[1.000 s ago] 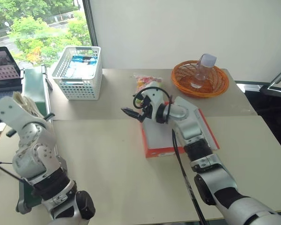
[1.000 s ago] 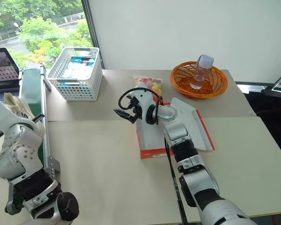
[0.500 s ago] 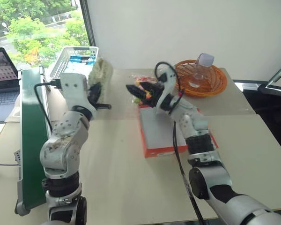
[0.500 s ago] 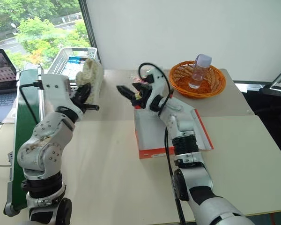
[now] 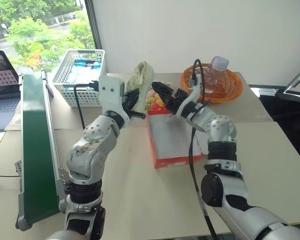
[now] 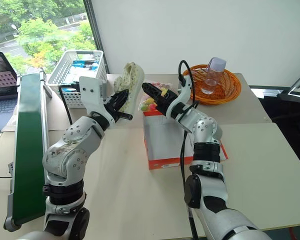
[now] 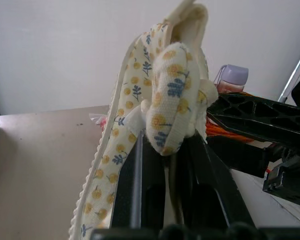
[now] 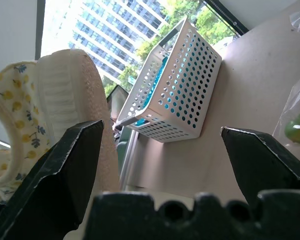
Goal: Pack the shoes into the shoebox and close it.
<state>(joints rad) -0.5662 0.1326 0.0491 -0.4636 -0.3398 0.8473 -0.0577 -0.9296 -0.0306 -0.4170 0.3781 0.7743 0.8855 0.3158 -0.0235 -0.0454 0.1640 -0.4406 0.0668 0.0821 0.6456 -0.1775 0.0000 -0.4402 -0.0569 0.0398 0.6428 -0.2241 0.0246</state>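
Left eye view, left claw (image 5: pixel 134 102) clamping a shoe (image 5: pixel 141 80), right claw (image 5: pixel 160 93) spread wide beside it

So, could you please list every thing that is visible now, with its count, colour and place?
Soft fabric shoe: one, cream with yellow and blue flowers, held up over the table's far middle.
Flat cardboard shoebox: one, red-orange outside and white inside, open on the table's middle.
Bag of candies: one, colourful, behind the shoebox.
Perforated plastic basket: one, white, far left.
Round woven basket: one, orange, far right.
Plastic bottle: one, clear with a pale lilac cap, in the woven basket.
Conveyor belt: one, green, left edge.
Laptop: one, far left.
Table: beige.
Left gripper: shut on the shoe.
Right gripper: open, beside the shoe.
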